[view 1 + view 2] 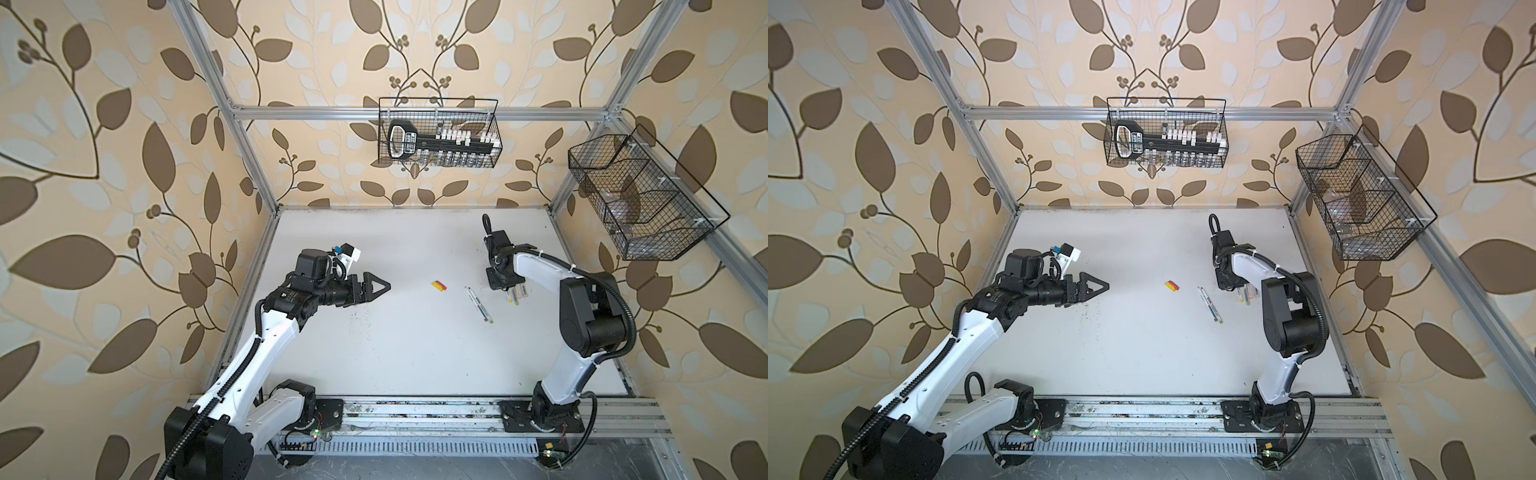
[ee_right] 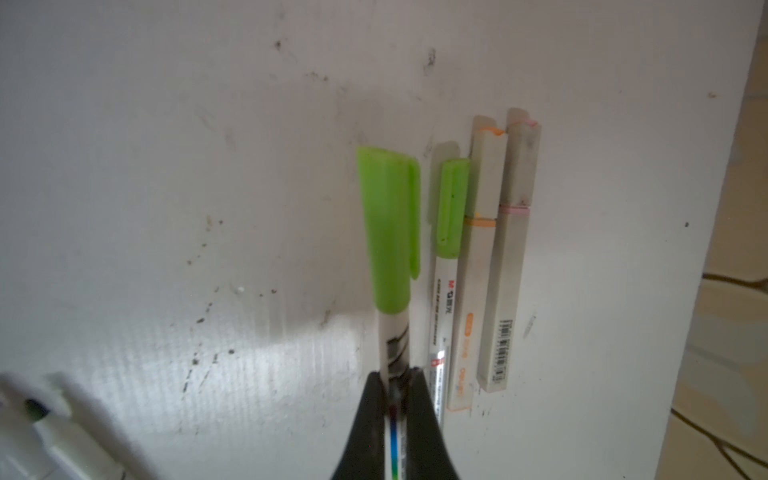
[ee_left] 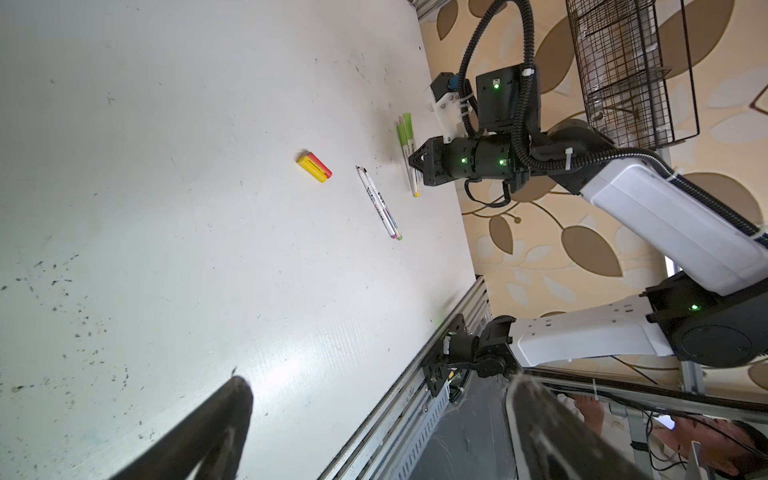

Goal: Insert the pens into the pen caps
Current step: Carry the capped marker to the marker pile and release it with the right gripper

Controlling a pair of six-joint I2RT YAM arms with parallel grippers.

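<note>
My right gripper (image 2: 397, 380) is shut on a thin white pen (image 2: 392, 345) that wears a lime green cap (image 2: 388, 228). It is low over the table, near the right edge. Beside it lie another white pen with a lime green cap (image 2: 451, 208) and two pale grey markers (image 2: 509, 266) with their grey caps on. Two thin white pens (image 1: 478, 304) lie side by side mid-table, uncapped. A yellow cap and a red cap (image 1: 438, 285) lie together to their left. My left gripper (image 1: 384, 286) hovers open and empty, well left of them; its fingers (image 3: 232, 415) stand wide apart.
Two black wire baskets hang on the walls: one on the back wall (image 1: 438, 133), one on the right wall (image 1: 640, 199). An aluminium rail (image 1: 415, 409) runs along the table's front edge. Dark specks dot the white table (image 1: 395, 353).
</note>
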